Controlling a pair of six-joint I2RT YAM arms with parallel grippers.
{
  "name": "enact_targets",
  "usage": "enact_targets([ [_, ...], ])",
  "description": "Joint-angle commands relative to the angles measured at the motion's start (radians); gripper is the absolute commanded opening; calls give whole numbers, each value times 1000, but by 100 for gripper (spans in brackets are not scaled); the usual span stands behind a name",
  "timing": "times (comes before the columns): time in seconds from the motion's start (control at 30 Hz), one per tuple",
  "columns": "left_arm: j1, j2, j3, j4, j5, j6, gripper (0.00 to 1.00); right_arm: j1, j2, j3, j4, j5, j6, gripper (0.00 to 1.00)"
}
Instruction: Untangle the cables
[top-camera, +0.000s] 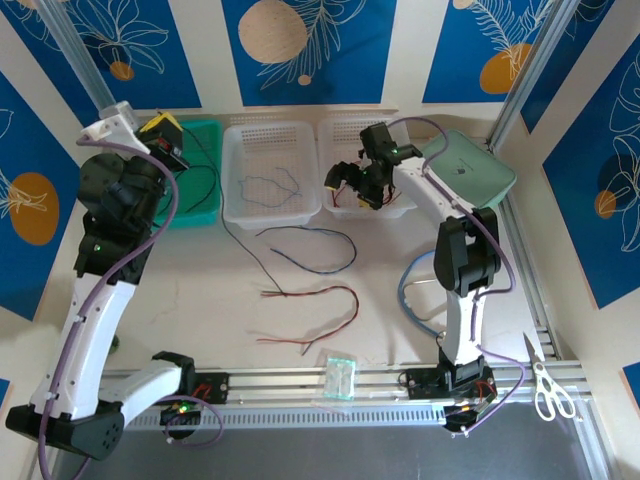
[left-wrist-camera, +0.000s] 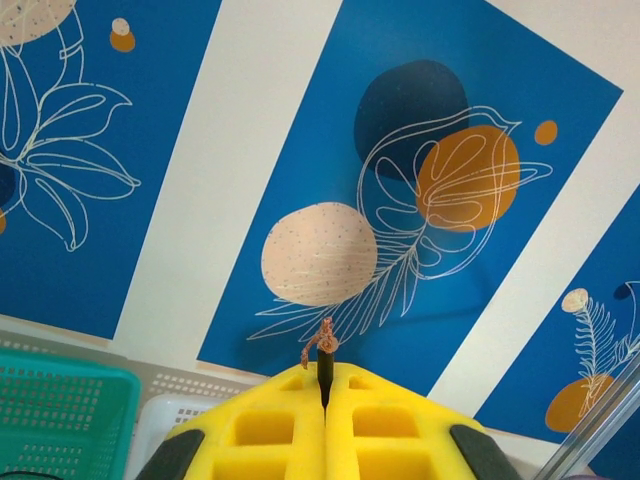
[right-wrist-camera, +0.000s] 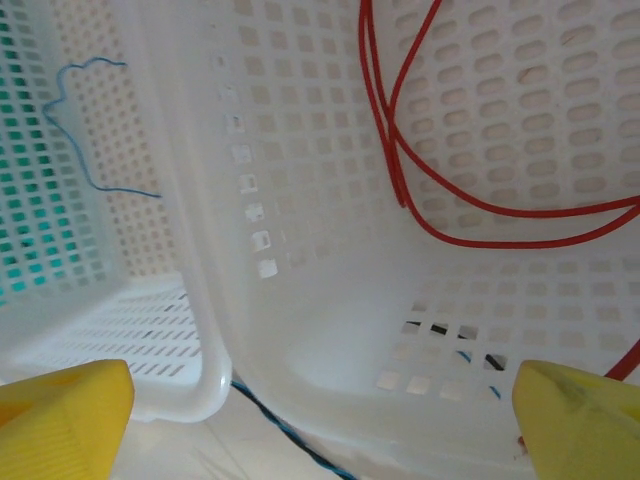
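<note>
Hard bits first. The left claw (left-wrist-camera: 323, 388) is clamped shut on a black cable (left-wrist-camera: 323, 362). From its wrist view all you get is the frayed copper tip poking out above the yellow fingers (left-wrist-camera: 270, 425), and the rest is hidden behind them. From the top view that cable droops from the raised claw over the green basket (top-camera: 205, 128). Can't tell if it touches the basket floor.

The right claw (right-wrist-camera: 320, 410) is spread wide with nothing in it. It's hanging over the right white basket (right-wrist-camera: 330, 330), and its yellow tips are cut off at the bottom corners of the frame. A red cable (right-wrist-camera: 440, 205) lies looped in that basket and runs out of frame at the top and right. A blue cable (right-wrist-camera: 85, 150) sits in the middle white basket (top-camera: 270, 140) next door, a bit blurry through the mesh wall. A blue-black strand (right-wrist-camera: 285, 430) passes under the basket edge.

The counter (top-camera: 200, 290) is pale. Loose on it are a dark cable (top-camera: 350, 250) and a second red cable (top-camera: 355, 305), well apart from both claws. A light-blue tube (top-camera: 405, 290) is partly hidden behind the right arm. There are scissors (top-camera: 545, 385) at the near right and a clear bag (top-camera: 338, 375) on the front rail. The walls (top-camera: 210, 50) are white with blue panels, orange dots and leaf drawings.
</note>
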Motion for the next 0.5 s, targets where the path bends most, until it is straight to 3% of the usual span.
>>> enact_targets([
  [0.0,7,-20,3,20,2,14,0,-4,73,84,-166,65,-83,98],
  [0.47,7,-33,20,1,-3,40,0,-21,280,309,-273,-36,-164,99],
])
